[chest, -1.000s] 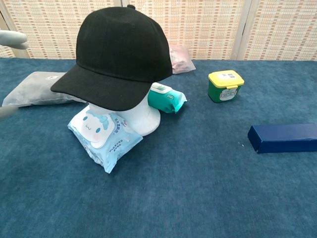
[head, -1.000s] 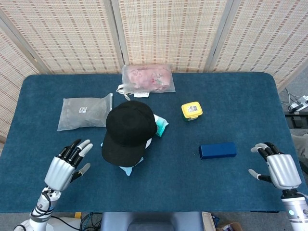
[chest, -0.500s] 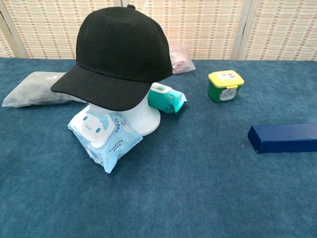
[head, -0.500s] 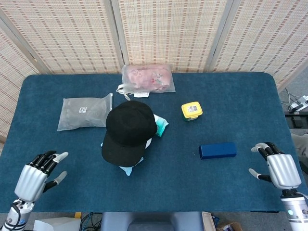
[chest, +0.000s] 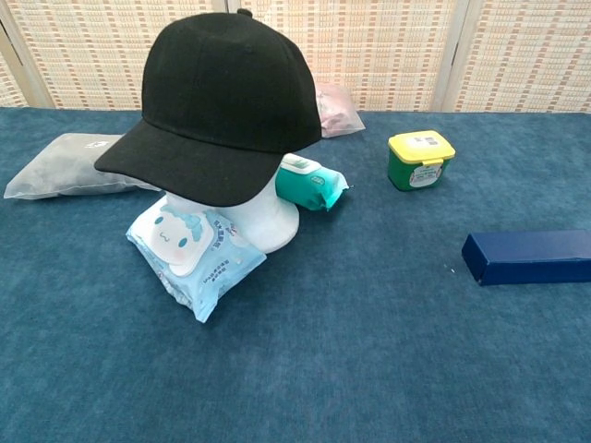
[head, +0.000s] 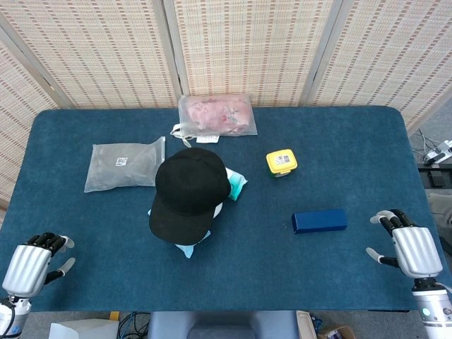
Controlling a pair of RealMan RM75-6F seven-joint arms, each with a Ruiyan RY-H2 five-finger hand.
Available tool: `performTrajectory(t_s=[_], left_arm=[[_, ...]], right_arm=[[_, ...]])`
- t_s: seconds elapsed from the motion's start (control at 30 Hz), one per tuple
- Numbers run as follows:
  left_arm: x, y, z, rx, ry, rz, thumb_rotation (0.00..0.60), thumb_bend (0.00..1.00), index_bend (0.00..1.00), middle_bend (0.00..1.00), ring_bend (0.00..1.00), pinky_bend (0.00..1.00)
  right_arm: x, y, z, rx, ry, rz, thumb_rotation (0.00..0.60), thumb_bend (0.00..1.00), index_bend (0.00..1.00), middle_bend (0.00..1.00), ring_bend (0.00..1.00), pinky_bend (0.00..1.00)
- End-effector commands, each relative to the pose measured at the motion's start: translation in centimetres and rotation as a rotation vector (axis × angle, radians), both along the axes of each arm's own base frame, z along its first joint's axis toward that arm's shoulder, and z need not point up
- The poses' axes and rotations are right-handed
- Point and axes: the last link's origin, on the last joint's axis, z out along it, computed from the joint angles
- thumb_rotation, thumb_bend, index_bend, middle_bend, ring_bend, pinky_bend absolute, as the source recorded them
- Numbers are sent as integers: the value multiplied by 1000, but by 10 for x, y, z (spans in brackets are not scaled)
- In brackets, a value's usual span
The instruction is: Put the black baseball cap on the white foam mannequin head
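We see the table (head: 339,152) first, a wide blue felt surface bearing everything. The black baseball cap (chest: 222,101) sits squarely over the white foam mannequin head (chest: 268,224), brim toward us, so we judge the task done. That explains both hands held above the table, the left still moving: our left hand (head: 28,267) has its fingers curled in on nothing, our right hand (head: 413,248) is spread and empty. The wipes pack (chest: 196,251) shows a cartoon face; its writing is too small to read.
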Motion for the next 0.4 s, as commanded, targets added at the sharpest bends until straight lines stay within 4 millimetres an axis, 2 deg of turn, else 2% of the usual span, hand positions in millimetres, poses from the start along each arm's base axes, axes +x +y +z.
performTrajectory(t_s=[0.03, 0.4], left_arm=[[-6, 2, -6, -18, 4, 22, 600, 164, 501, 601, 441, 535], [-7, 6, -15, -55, 1, 38, 600, 164, 501, 602, 442, 536]], right_arm=[[0, -1, 0, 2, 1, 0, 600, 115, 371, 320, 232, 566], [-2, -2, 2, 5, -2, -2, 600, 115, 371, 320, 232, 566]])
